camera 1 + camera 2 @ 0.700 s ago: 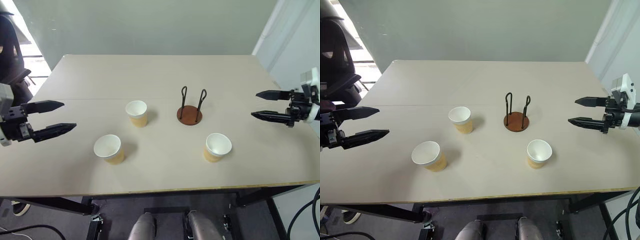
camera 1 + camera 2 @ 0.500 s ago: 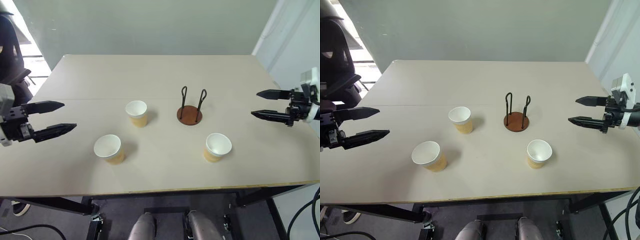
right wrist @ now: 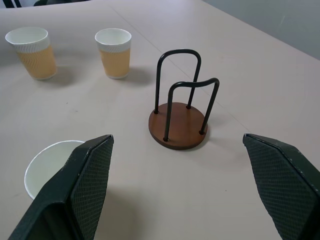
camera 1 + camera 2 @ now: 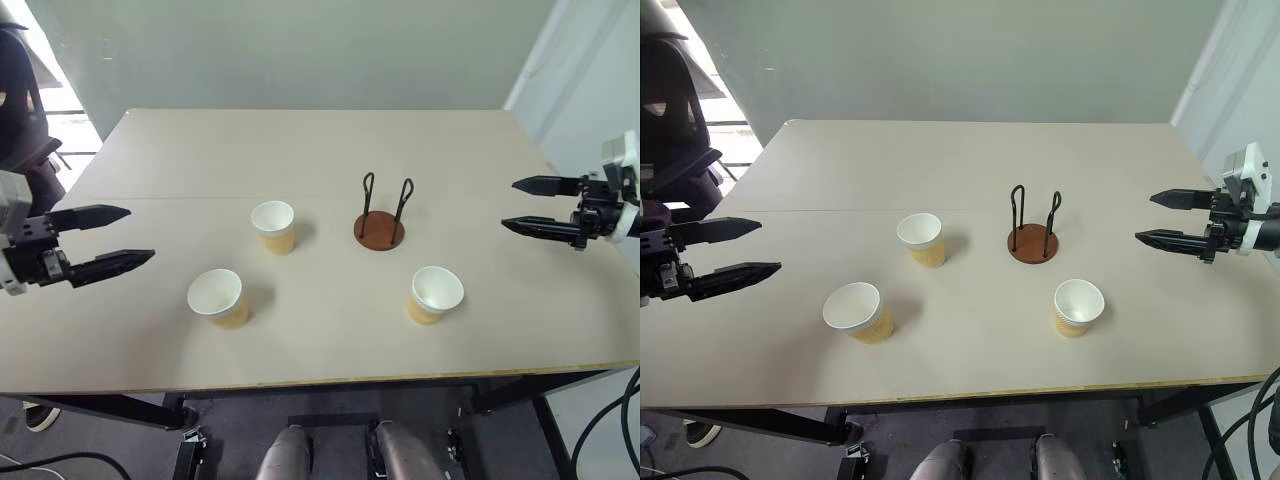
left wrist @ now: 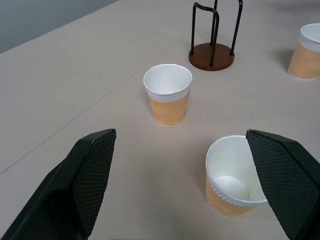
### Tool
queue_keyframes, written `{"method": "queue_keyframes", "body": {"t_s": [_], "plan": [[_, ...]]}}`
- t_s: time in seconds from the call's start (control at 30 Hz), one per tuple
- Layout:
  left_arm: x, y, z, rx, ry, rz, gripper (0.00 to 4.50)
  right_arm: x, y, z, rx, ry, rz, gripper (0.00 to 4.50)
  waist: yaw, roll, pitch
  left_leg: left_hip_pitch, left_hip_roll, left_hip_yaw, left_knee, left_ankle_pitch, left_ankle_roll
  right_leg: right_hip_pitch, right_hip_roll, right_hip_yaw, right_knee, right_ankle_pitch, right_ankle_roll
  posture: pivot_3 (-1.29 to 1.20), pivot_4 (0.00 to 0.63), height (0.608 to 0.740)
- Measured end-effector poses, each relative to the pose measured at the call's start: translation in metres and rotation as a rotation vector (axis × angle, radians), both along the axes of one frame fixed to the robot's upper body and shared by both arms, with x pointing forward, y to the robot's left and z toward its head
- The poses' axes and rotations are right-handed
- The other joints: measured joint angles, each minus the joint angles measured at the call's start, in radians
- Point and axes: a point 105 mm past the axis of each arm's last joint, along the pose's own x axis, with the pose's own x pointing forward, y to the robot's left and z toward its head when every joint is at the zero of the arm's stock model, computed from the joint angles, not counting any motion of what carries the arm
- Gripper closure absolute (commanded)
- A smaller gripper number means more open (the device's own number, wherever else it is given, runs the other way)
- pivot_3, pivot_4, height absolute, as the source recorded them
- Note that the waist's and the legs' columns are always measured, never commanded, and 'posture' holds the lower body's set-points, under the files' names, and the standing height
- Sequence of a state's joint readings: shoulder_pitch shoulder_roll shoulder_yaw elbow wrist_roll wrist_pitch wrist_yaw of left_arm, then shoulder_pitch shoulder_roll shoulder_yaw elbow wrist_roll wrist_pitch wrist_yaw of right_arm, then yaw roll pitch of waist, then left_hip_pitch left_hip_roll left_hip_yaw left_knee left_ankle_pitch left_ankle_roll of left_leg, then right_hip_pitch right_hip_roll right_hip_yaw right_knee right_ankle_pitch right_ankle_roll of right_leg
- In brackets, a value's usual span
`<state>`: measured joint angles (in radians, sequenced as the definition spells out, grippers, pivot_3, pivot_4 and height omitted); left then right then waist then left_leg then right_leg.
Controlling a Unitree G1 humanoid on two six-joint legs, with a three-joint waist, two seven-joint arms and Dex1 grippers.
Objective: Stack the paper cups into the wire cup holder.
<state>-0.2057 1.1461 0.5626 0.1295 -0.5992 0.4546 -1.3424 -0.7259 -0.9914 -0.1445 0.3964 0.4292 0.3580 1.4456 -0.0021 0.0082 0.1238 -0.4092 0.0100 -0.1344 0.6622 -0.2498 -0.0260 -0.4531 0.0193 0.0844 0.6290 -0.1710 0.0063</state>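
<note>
Far left, above the near-left part of the beige table (image 4: 330,150): left gripper (image 4: 118,237), two black fingers spread wide, nothing between them, aimed inward toward the cups. Probably parked at the side to keep the working area in plain view before a first reach.

Just inward, nearest that gripper: a small tapered paper cup, white inside with a tan-yellow ribbed wall (image 4: 217,297), upright, mouth up, standing free. Beyond it and a little rightward, a second identical cup (image 4: 273,226), also upright, well apart from the first.

Right of centre: the wire cup holder, a round reddish-brown disc base with two thin black upright wire loops (image 4: 382,217), empty, nothing on the base. Nearer the front edge and slightly right, the third identical cup (image 4: 433,293), upright, near the holder but not touching.

Far right, over the table's right edge: right gripper (image 4: 527,205), black fingers held wide apart, holding nothing, pointing inward.

No cup stacked yet; task judged at its start. No obstacle between cups and holder; only the upright loops to be cleared when lowering a cup. A dark chair (image 4: 20,95) off the table's far-left corner, out of the way.
</note>
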Motion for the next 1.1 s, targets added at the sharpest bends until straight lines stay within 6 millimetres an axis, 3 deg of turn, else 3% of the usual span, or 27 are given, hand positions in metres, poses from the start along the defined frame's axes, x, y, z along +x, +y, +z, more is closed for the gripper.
{"method": "queue_keyframes", "body": {"t_s": [0.23,0.37,0.57,0.73,1.1], "plan": [[0.003,-0.003,-0.001,0.002,0.006,-0.014,0.04,-0.001,0.002,-0.003,0.002,0.015,0.003,0.27,0.000,0.000,0.000,0.000,0.000,0.000,0.000,0.000,0.000,0.000,0.000,0.000,0.000,0.000,0.000,0.00,0.150,0.740],[0.004,-0.003,-0.001,0.004,0.003,-0.016,0.04,0.010,0.020,-0.006,0.067,0.007,-0.014,0.27,-0.002,0.000,0.000,0.001,0.001,0.000,0.000,0.000,0.000,0.000,0.000,0.000,0.001,0.000,0.000,0.00,0.150,0.740],[0.005,-0.005,-0.002,0.002,0.001,-0.022,0.04,0.033,0.056,-0.043,0.126,0.103,-0.120,0.27,-0.007,0.000,0.000,0.000,0.003,0.000,0.000,0.000,0.000,-0.002,0.002,0.000,0.001,0.002,0.001,0.00,0.150,0.740],[0.002,-0.003,-0.007,0.003,0.022,-0.013,0.04,0.037,0.077,-0.052,0.145,0.121,-0.141,0.27,-0.003,0.000,0.000,-0.003,0.003,0.000,0.000,-0.001,-0.001,-0.004,0.002,-0.001,0.000,0.002,0.001,0.00,0.150,0.740],[-0.006,-0.004,-0.005,0.005,0.017,0.006,0.04,0.056,0.095,-0.075,0.167,0.157,-0.210,0.27,-0.002,0.000,0.000,-0.004,0.003,0.000,0.001,-0.001,-0.001,-0.006,0.002,-0.001,0.002,0.003,0.001,0.00,0.150,0.740]]}}
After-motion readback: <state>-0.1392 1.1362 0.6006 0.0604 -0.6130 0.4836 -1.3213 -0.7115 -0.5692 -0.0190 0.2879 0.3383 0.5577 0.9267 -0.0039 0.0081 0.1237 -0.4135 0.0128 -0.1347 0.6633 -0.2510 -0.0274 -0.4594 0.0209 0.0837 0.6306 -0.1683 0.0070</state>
